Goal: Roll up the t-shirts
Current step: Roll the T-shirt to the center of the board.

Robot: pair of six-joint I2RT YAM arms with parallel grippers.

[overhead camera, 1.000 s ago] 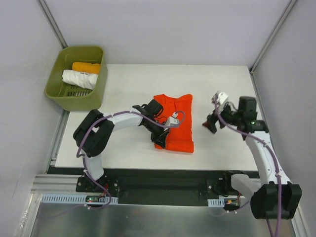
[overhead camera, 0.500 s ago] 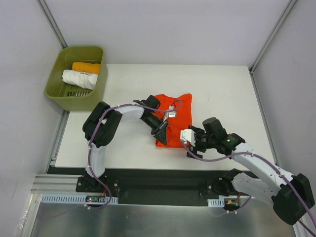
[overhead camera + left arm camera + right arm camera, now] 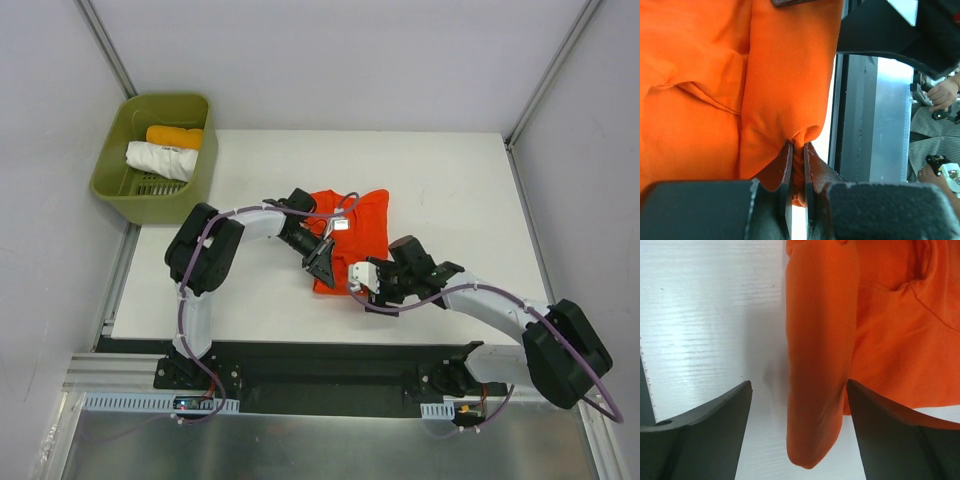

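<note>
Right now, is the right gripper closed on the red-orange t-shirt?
No, the right gripper is wide open, straddling the folded edge of the t-shirt without pinching it.

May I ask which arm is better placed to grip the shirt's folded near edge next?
Right: the right pincer stands open astride the folded edge of the t-shirt, while the left pincer is occupied, shut on the cloth.

We looked down from above the near edge onto the whole table (image 3: 450, 170); our 2 wrist cameras, very close, both faced the folded t-shirt (image 3: 820, 340).
</note>
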